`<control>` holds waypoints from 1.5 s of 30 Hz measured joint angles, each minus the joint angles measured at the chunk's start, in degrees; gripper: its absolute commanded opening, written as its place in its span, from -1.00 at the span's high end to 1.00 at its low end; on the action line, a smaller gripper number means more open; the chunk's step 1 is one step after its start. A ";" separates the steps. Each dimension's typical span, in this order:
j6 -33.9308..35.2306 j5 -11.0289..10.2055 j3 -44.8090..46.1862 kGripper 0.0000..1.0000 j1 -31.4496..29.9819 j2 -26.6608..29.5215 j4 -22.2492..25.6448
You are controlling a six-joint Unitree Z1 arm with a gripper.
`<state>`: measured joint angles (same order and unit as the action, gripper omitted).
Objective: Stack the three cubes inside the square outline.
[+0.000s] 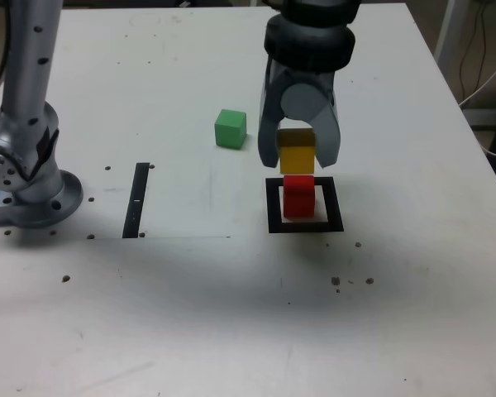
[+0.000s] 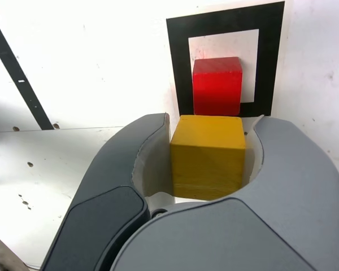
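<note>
A white worktop [image 1: 190,314], lightly speckled with dark specks, is filling both views, with the arm's grey base [image 1: 29,178] sitting at the exterior view's left and a thin black strip [image 1: 137,200] lying just beside it. The square outline [image 1: 305,226] is lying right of centre in the exterior view, and the red cube [image 1: 298,197] is sitting inside its white middle, toward the side nearest the arm's base. The gripper [image 1: 298,157] is hanging over it with its jaws clenched on the yellow cube [image 1: 297,157], pressing two opposite side faces; the wrist view is showing the yellow cube [image 2: 208,155] seated squarely between the jaws, with the red cube [image 2: 217,86] beyond it. In the exterior view the yellow cube's underside is appearing to sit just at the red one's top; whether they are touching I cannot tell. The green cube [image 1: 230,129] is resting alone upper centre, well apart from the outline.

The blocks are looking rigid, light and matte, so a side-face pinch should be holding without slip or crushing. Being light, the red one would probably be shifting under any sideways nudge, so the placing is calling for squared edges and a straight descent. The green cube is best gripped the same way, across two flat sides.
</note>
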<state>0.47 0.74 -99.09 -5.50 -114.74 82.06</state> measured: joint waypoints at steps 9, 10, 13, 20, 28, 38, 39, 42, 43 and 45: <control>-0.30 -0.14 0.68 0.15 0.42 -2.22 -2.04; -0.31 -0.14 0.86 0.15 0.50 -2.33 -2.25; -0.47 -0.14 1.38 0.15 0.99 -2.61 -2.80; -1.06 -0.14 2.38 0.15 2.16 -3.36 -3.95; -1.44 -0.14 2.94 0.15 2.52 -4.14 -4.57; -2.07 0.29 3.93 -0.52 2.56 -4.31 -5.65; -2.38 0.47 4.04 -0.68 2.62 -4.31 -5.93; -2.99 0.99 4.85 -0.92 2.69 -4.40 -7.24; -3.14 1.04 5.02 -0.94 2.71 -4.43 -7.43; -3.21 1.06 5.20 -0.95 2.76 -4.43 -7.47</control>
<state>-2.74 1.79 -93.90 -2.75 -119.17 74.59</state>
